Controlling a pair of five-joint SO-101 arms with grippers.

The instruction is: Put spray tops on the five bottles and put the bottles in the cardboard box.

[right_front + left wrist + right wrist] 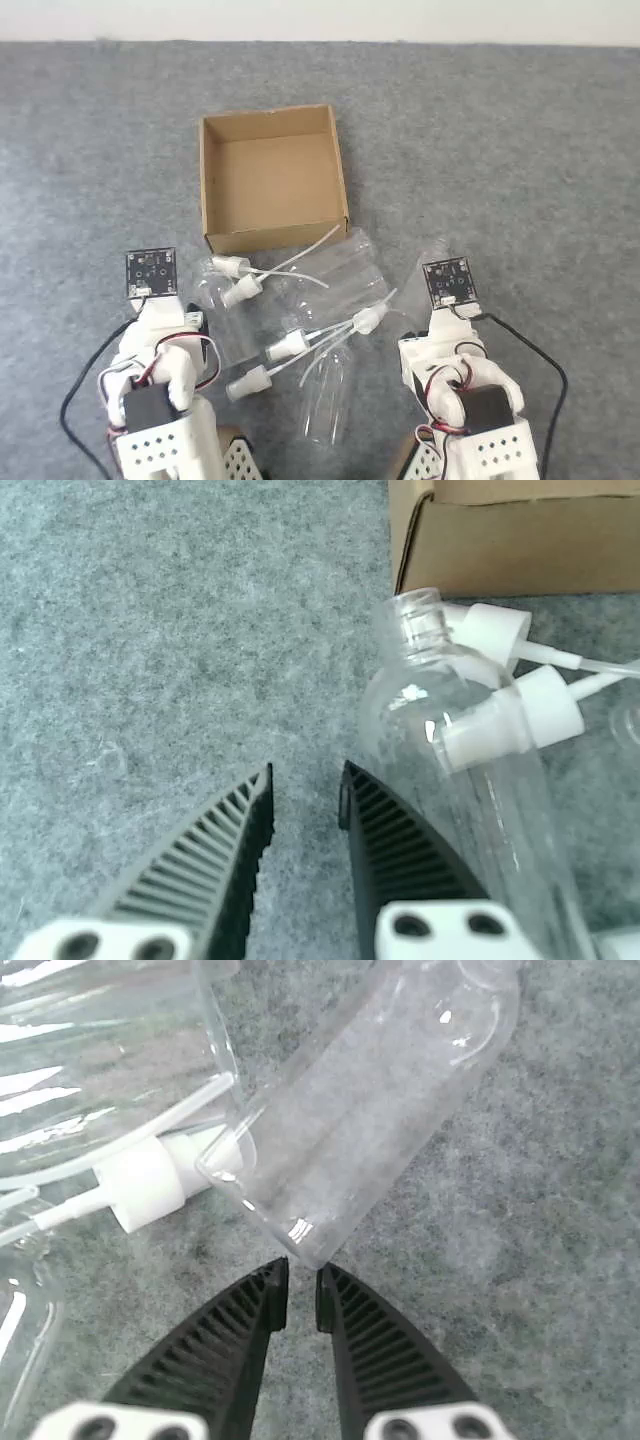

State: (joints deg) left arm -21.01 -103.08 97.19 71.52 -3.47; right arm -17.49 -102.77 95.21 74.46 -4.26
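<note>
The open cardboard box [270, 180] stands at the middle back with nothing in it. In front of it lies a heap of clear bottles [330, 395] and white spray tops [288, 346] with thin tubes, all loose. My left gripper [305, 792] is open low over the carpet, with an uncapped bottle [450, 740] beside one finger and two spray tops [510, 720] lying over that bottle. My right gripper [300, 1278] is shut and holds nothing. Its tips are just short of the base of another clear bottle [370, 1110], and a spray top [150, 1185] lies beside that bottle.
Grey carpet [520, 150] covers the table all round. The left arm [155, 340] and the right arm [455, 370] sit at the front edge on either side of the heap. A box corner [500, 540] lies just beyond the left gripper's bottle.
</note>
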